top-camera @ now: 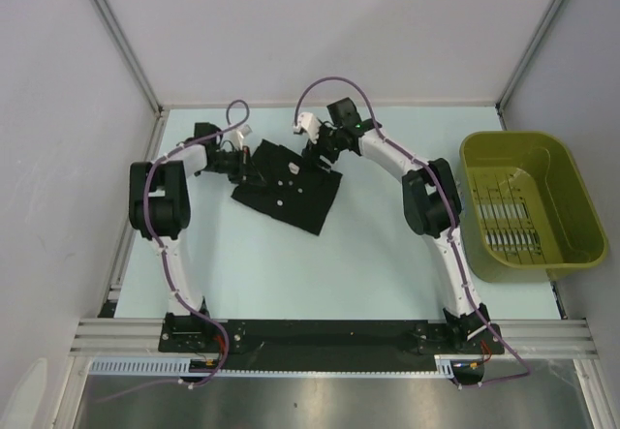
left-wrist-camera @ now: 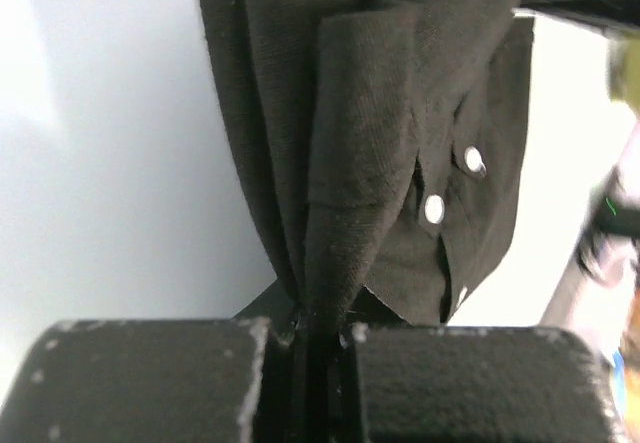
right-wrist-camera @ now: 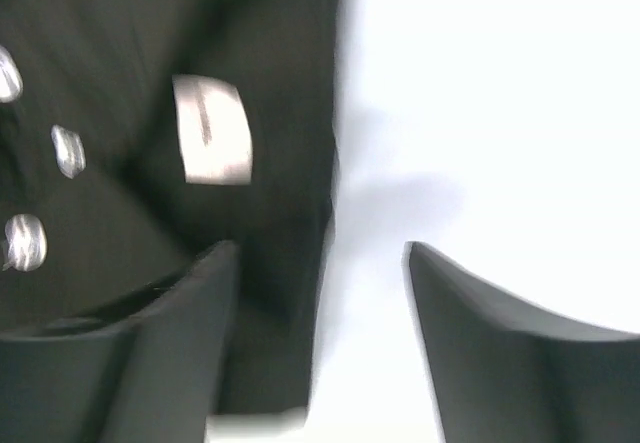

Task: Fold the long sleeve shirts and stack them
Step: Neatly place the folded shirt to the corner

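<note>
**Left arm pinches black shirt while right pincer stands open**

A black shirt (top-camera: 288, 185) lies crumpled in a rough, tilted rectangle on the pale table (top-camera: 320, 274). It sits toward the far side, a little left of centre, between the two arms. The left gripper (top-camera: 250, 165) meets the garment at its left edge. In the left wrist view, that gripper (left-wrist-camera: 322, 338) is clenched on a raised fold of the shirt (left-wrist-camera: 350, 163), with the dark cloth pinched in the narrow seam between the fingers. Two silver snaps (left-wrist-camera: 434, 208) show on the fabric just beyond the fold.

The right gripper (top-camera: 312, 150) hovers at the shirt's far edge. Its own camera, blurred, shows the gripper (right-wrist-camera: 315, 253) released, with its jaws well apart. The shirt's edge (right-wrist-camera: 270, 83) runs between the fingers, and bare table shows in the rest of the gap. A white label (right-wrist-camera: 212, 130) and more snaps (right-wrist-camera: 67, 150) appear on the cloth.

An olive-green basket (top-camera: 513, 137) stands at the table's right side, well apart from the shirt.
</note>
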Available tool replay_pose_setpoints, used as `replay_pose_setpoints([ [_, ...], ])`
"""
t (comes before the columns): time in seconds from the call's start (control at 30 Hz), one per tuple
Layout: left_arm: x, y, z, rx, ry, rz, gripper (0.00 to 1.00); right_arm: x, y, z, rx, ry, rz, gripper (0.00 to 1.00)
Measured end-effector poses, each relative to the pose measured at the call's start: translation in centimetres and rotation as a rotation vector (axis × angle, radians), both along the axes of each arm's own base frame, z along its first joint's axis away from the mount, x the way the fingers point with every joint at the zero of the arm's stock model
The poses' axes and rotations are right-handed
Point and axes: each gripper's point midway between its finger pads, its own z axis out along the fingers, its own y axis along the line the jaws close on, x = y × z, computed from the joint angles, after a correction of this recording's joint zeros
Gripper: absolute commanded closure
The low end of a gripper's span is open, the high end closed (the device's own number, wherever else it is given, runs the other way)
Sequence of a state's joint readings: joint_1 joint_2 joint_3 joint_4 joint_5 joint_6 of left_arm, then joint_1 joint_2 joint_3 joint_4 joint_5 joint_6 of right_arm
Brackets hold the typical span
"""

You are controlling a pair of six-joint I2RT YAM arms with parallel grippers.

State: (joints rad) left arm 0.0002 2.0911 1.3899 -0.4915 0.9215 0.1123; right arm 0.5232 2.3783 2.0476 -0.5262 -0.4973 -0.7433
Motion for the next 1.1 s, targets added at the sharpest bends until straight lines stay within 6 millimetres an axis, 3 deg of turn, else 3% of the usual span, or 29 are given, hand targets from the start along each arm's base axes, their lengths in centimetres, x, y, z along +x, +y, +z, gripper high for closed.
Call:
replay_pose_setpoints([
  [0.03,1.0,0.8,0.1,0.014,-0.009,0.029,1.0,1.0,-0.5,0.4,0.0,-0.022,-0.039,0.05],
  [0.07,2.4,1.8,0.2,0.031,-0.024,0.065,1.0,2.1,-1.0,0.8,0.001,-0.044,-0.075,0.01],
  [0.27,11.1,9.3,2.3,0.186,-0.179,0.25,1.0,7.6,-6.6,2.6,0.0,-0.122,-0.304,0.0],
  [0.4,15.1,13.5,3.8,0.281,-0.258,0.335,1.0,9.0,-10.6,2.8,-0.013,-0.111,-0.414,0.0],
  [0.5,17.3,16.3,4.5,0.349,-0.305,0.375,1.0,8.8,-12.2,3.1,-0.021,-0.105,-0.448,0.0],
  [0.73,19.3,20.4,4.8,0.448,-0.353,0.392,1.0,7.3,-12.0,4.4,-0.007,-0.092,-0.453,0.0],
  [1.1,18.1,25.4,3.7,0.566,-0.352,0.386,1.0,6.4,-11.7,3.7,-0.007,-0.058,-0.454,0.0],
])
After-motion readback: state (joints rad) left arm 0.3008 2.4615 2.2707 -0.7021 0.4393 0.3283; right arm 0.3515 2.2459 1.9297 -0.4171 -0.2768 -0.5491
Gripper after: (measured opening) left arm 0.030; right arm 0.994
